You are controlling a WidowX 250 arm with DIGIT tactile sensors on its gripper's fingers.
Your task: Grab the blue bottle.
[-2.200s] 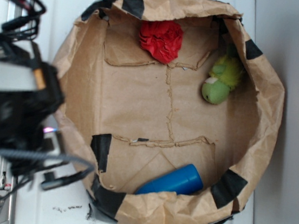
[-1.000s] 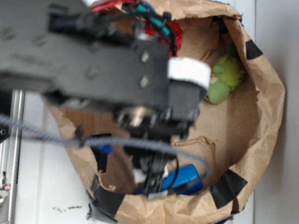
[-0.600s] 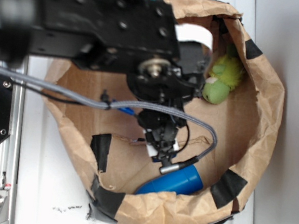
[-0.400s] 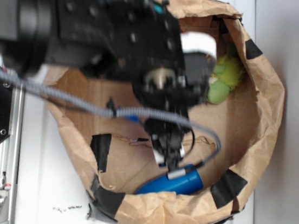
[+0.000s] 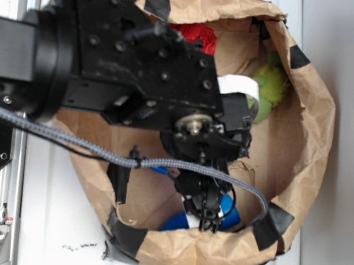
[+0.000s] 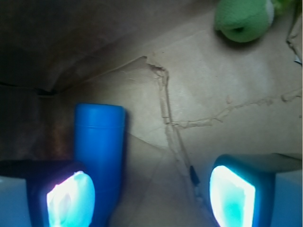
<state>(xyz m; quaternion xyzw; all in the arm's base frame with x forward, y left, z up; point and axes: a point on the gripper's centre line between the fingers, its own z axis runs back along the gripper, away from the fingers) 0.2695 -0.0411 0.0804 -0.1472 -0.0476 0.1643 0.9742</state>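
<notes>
You won't find any readable brand, label or writing here: the white strip (image 5: 238, 85) on the arm (image 5: 127, 68) is blank as far as the exterior view shows. Your bottle (image 6: 99, 146) lies on its side on the floor of the brown paper bag (image 5: 307, 123), near the bag's lower wall, and in the exterior view only a bit of blue (image 5: 228, 215) shows past the tool. The gripper (image 6: 151, 196) is down inside the bag with its fingers (image 6: 232, 196) spread wide and holding nothing. In the wrist view the left pad sits in front of the bottle's near end, while the right pad is well apart from it over bare paper, so the bottle lies off to one side of the gap, not centred in it. Whether the left pad touches the bottle you cannot tell. The green plush (image 6: 244, 19) lies at the far side of the bag, and a red crumpled item (image 5: 195, 34) peeks out above the arm. Compared with a moment ago, the arm has swung further over the bag and dropped lower, now covering most of the bottle that was plainly visible before; the bottle itself, the plush and the bag look unmoved. The bag sits on a white worktop (image 5: 56, 221).
</notes>
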